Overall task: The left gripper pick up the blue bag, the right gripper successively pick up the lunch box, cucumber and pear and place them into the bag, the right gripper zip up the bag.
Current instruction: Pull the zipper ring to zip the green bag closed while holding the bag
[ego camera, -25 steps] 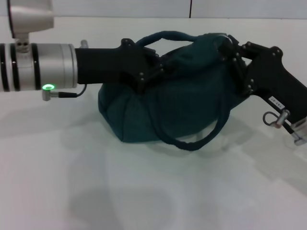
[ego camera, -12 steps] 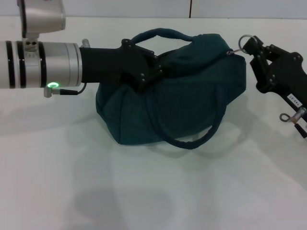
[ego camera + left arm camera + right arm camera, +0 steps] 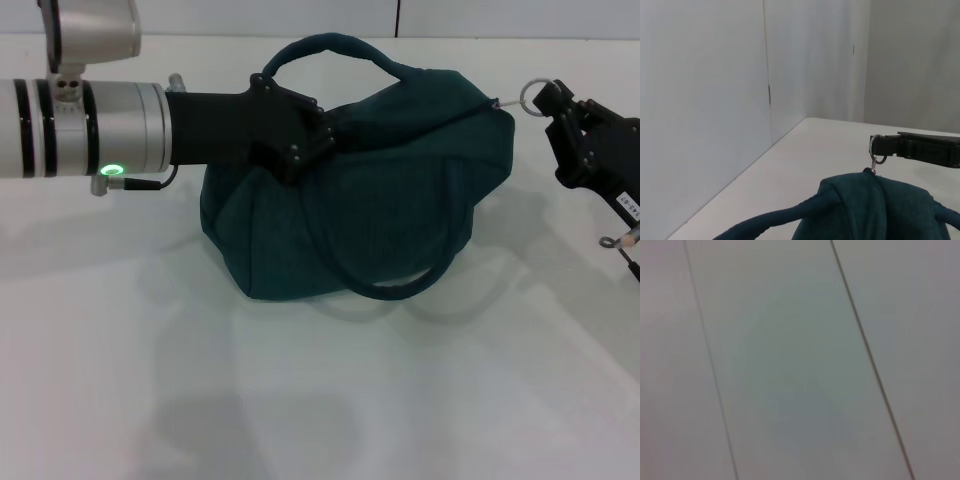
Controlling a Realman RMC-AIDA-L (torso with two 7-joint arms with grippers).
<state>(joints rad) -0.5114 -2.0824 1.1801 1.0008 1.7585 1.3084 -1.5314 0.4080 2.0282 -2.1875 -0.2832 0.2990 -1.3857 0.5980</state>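
Plainly, the biggest thing on the white table [image 3: 300, 400] is the blue bag [image 3: 380, 220], slumped at the middle with its top seam drawn closed along the whole width — neither lunch box, cucumber nor pear shows anywhere, so I judge they are inside and the zipping is at its last stretch. One padded handle [image 3: 325, 50] arches over the top; the other loops down the front face.

Next in size, the left gripper [image 3: 310, 140] reaches in from the robot's left and is clamped on the fabric at the bag's upper edge, bracing it.

Smaller, the right gripper [image 3: 553, 98] sits just off the bag's far corner on the robot's right, its fingertips pinched together on the ring pull [image 3: 537, 92], which stands out from that corner.

The risks: if the pull is dragged past the zipper's end, the whole bag may slide or tip — the left hold is only cloth. The thin ring could also slip from the fingertips, or snag on them at release and tug the bag along.
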